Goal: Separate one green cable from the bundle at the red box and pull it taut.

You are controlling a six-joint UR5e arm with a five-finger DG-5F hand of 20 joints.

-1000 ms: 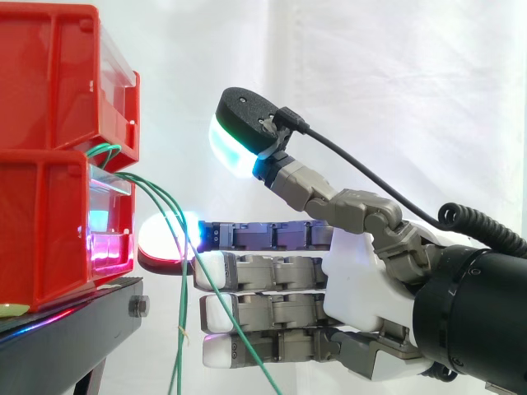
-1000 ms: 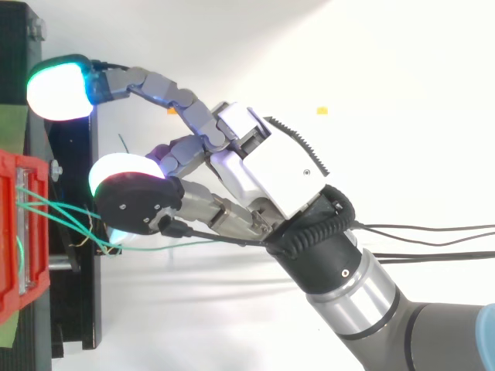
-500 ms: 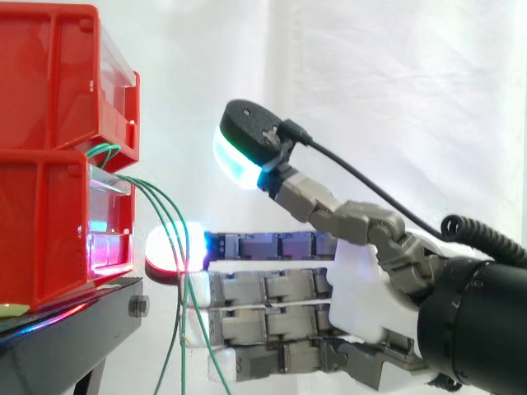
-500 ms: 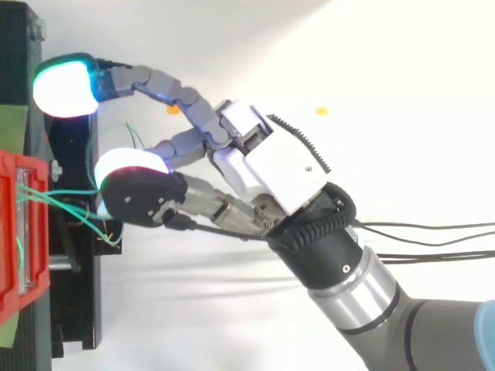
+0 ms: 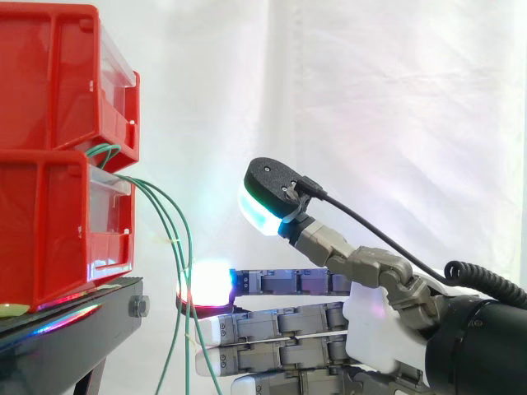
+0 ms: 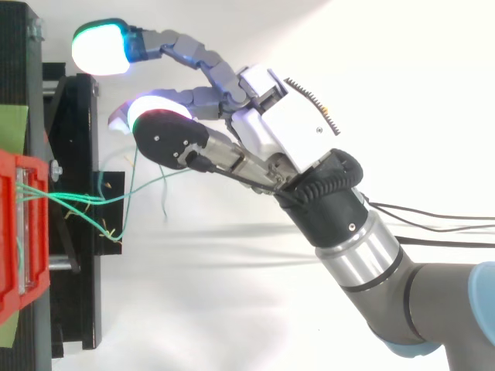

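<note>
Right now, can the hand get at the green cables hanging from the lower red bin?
Probably yes. The hand is open, its straight fingers level with the green cables drooping from the lower red bin, and nothing stands between them. Singling out one looks harder.

Green cables [image 6: 77, 199] — slack, drooping from red box [image 5: 49, 222].

Bright even light; curtain [image 5: 395, 82] blown out; glare round pads [image 5: 210, 284] of hand [image 5: 379, 329]

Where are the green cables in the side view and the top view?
Side view: green cables arc from the red box, then hang down, left of centre.
Top view: they spread rightward from the red box at the left edge.
Shared landmark: the red box.
</note>
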